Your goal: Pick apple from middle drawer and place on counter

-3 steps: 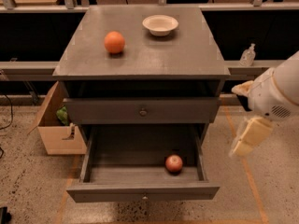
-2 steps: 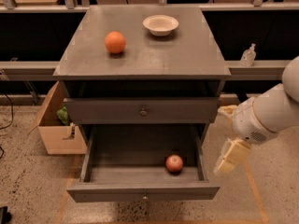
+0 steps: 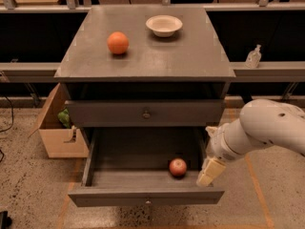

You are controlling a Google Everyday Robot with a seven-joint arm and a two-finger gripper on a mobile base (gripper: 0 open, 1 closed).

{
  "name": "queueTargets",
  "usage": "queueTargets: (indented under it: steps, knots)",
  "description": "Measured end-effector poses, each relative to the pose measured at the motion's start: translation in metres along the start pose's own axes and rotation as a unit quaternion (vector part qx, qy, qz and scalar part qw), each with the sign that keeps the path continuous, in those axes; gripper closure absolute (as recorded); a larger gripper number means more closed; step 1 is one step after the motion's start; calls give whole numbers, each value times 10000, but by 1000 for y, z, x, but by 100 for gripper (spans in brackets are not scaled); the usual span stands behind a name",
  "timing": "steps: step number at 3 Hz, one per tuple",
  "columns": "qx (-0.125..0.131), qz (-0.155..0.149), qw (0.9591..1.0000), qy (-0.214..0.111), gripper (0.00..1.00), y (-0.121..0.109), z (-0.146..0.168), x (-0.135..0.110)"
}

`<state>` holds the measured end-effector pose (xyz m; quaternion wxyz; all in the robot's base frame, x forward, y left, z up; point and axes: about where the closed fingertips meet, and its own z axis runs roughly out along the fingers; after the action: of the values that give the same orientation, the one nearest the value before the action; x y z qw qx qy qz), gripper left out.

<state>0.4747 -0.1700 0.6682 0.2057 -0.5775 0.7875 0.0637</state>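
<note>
The middle drawer is pulled out below the drawer front above it. The small red apple lies on the drawer floor near its front right. My gripper hangs from the white arm at the drawer's right side, just right of the apple and apart from it, over the drawer's right wall. The counter is the cabinet's flat dark grey top.
An orange fruit and a white bowl sit on the counter. An open cardboard box stands on the floor left of the cabinet. A small clear bottle stands on the ledge at the right.
My arm has swung left and down, bringing the gripper from beside the cabinet to the drawer's right edge next to the apple. The apple has not moved.
</note>
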Motion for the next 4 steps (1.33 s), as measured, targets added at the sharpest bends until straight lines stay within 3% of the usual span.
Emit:
queueTargets:
  steps: [1,2,4]
  knots:
    - [79,-16,10000,-7,0,-4,2,-2]
    - [78,113,9998,115,0,-6,34,25]
    - [357,384,9980,-342,0,-44,92,59]
